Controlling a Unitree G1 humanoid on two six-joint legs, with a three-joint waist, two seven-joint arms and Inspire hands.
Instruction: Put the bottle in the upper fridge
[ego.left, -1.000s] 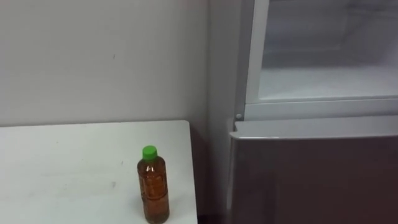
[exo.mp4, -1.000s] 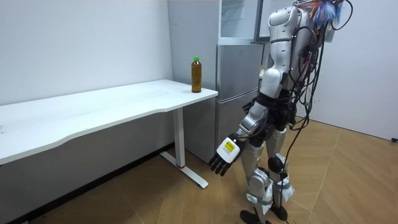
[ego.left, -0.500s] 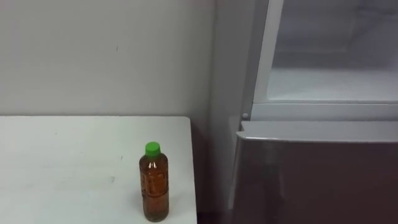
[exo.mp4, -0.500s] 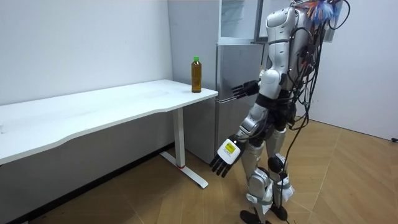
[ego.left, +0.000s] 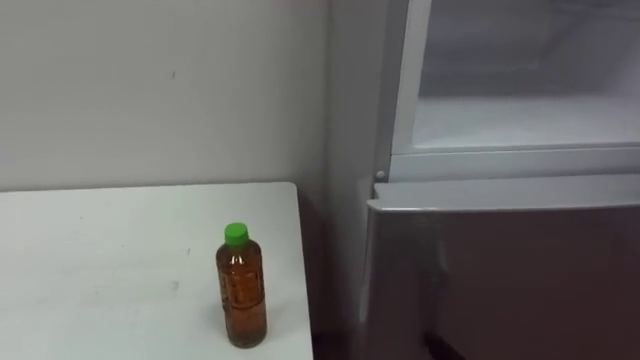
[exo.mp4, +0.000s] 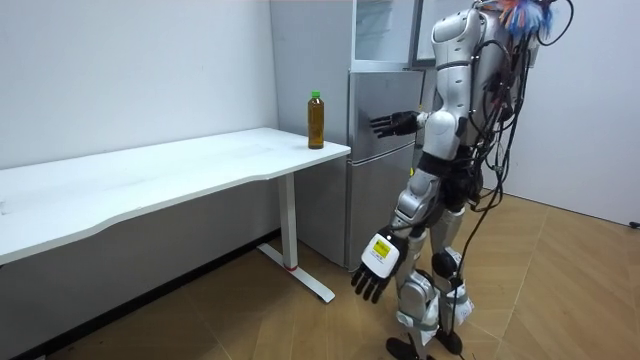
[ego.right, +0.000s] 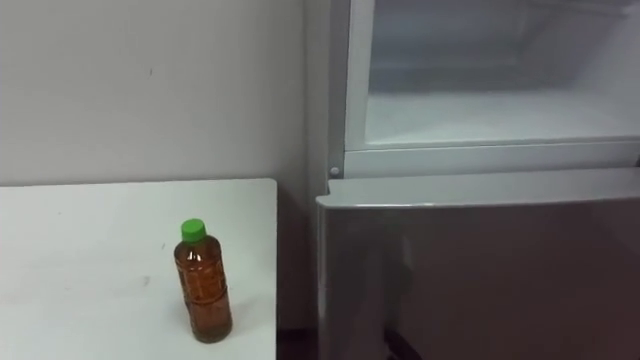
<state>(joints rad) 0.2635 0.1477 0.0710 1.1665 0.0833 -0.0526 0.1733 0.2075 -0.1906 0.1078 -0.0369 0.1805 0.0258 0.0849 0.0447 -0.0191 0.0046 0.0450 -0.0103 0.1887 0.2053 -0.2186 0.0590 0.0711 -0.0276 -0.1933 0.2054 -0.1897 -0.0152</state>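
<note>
Amber plastic green-capped bottle upright on white table | right hand raised, fingers straight, empty | left hand low, splayed, empty

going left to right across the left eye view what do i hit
white table → bottle, standing near the table's right edge → fridge, upper compartment open

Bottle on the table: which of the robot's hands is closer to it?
Right. The right hand is raised level with the bottle, before the fridge; the left hand hangs low by the knee, below the table.
</note>
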